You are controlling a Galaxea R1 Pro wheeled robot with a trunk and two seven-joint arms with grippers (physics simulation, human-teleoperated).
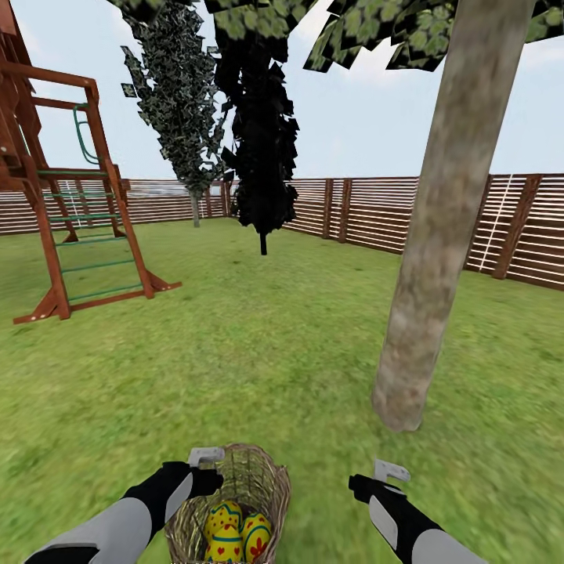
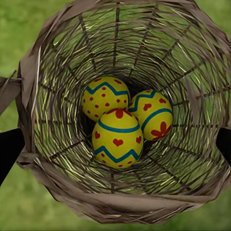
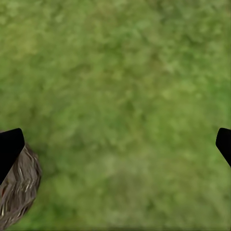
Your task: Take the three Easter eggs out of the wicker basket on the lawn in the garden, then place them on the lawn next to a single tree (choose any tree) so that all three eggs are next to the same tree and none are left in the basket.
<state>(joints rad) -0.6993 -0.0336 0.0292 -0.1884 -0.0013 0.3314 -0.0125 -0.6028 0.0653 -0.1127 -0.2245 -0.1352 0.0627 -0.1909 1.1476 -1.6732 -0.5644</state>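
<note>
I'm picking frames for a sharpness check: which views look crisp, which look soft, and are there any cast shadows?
Left wrist view: sharpest, with the wicker basket weave and the three Easter eggs crisp. Right wrist view: the lawn is a soft, smeared green. Head view: flat, even light, no clear cast shadow under the tree, and the grass is blurry.

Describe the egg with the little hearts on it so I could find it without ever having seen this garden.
Start at the thick grey-beige tree on the lawn; nearer the camera than its foot sits a wicker basket holding three yellow eggs. The heart egg lies on top of the pile. It carries red hearts between its blue bands; one neighbour has red dots, the other hearts and flower marks.
</note>
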